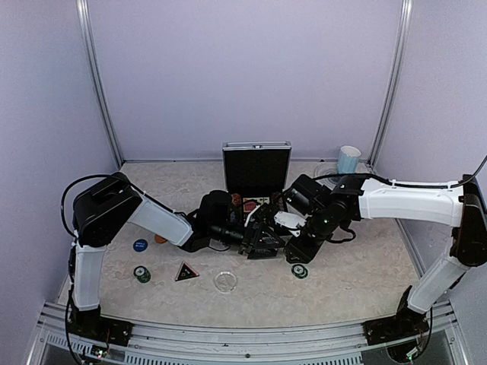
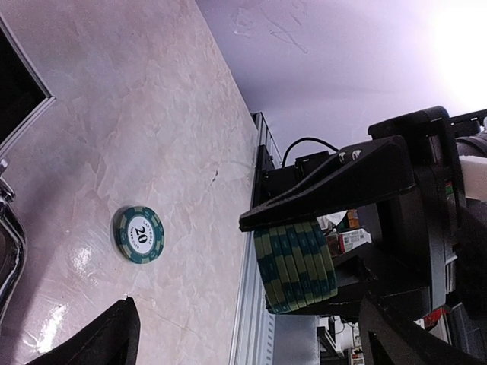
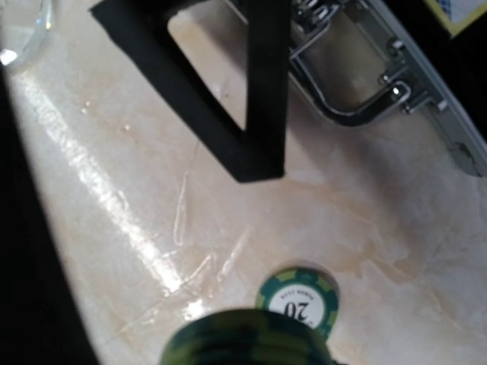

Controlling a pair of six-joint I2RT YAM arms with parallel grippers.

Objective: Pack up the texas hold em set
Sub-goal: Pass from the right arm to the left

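Observation:
The silver briefcase (image 1: 256, 169) stands open at the back centre, lid upright; its rim and handle show in the right wrist view (image 3: 358, 99). My right gripper (image 1: 297, 249) is shut on a stack of green chips (image 2: 297, 266), held level above the table in front of the case; the stack is blurred in the right wrist view (image 3: 247, 341). My left gripper (image 1: 260, 242) is open and empty, its fingers (image 2: 106, 334) spread facing the stack. A single green "20" chip (image 1: 300, 271) lies flat on the table below, also in both wrist views (image 2: 139, 234) (image 3: 298, 300).
At front left lie another green chip stack (image 1: 142, 274), a black triangle (image 1: 186, 271), a clear disc (image 1: 225, 281), a blue disc (image 1: 140, 245) and an orange disc (image 1: 160, 239). A light-blue mug (image 1: 348, 159) stands at back right. The table's front rail (image 2: 255, 190) is close.

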